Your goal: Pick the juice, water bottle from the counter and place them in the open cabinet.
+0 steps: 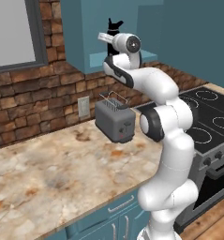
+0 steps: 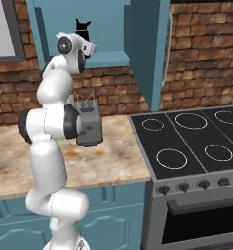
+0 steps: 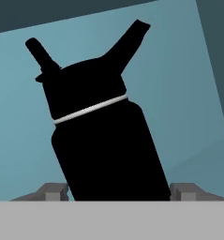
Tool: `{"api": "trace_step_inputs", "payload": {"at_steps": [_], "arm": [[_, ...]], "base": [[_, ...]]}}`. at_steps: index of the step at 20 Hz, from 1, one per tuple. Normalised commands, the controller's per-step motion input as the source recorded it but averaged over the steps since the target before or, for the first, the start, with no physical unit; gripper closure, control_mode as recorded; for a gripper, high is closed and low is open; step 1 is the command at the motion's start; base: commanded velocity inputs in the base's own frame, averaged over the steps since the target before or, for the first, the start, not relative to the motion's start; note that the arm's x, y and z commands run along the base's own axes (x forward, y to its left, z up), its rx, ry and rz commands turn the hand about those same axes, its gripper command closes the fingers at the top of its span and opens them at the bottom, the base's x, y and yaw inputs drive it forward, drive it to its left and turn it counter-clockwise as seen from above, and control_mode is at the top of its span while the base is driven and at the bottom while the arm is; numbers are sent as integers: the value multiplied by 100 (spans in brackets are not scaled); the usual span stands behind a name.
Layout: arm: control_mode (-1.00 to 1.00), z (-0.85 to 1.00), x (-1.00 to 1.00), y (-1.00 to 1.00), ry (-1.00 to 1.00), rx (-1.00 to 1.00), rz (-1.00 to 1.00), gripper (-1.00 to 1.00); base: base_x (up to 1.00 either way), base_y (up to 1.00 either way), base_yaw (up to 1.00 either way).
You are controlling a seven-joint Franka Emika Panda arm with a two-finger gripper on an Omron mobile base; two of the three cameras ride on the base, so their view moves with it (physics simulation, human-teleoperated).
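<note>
Water bottle [image 3: 106, 140], centre frame, stands inside the open cabinet [image 1: 78, 42] at upper centre. My fingers [image 3: 55, 191] flank its base, spread; whether they touch it I cannot tell. I would part them fully, then withdraw straight back without tipping it.

black water bottle [image 3: 104, 145] — upright, in open cabinet [image 1: 85, 33]

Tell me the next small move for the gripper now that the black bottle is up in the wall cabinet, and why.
Probably ease the gripper straight back out of the open cabinet. In the hand view the water bottle sits between the two fingertips with the cabinet's teal walls behind it, and the base views show it inside the compartment. Whether the pads touch it I cannot tell, so widen slightly first.
</note>
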Motion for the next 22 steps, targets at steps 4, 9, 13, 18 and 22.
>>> {"api": "trace_step_inputs", "payload": {"at_steps": [4, 9, 13, 18, 22], "arm": [[-100, -4, 6, 2, -5, 0, 0, 100], [-100, 0, 0, 0, 0, 0, 0, 100], [-100, 0, 0, 0, 0, 0, 0, -100], [-100, 0, 0, 0, 0, 0, 0, -100], [-100, 0, 0, 0, 0, 0, 0, -100]], "base": [[0, 0, 0], [0, 0, 0], [0, 0, 0], [0, 0, 0], [0, 0, 0]]}}
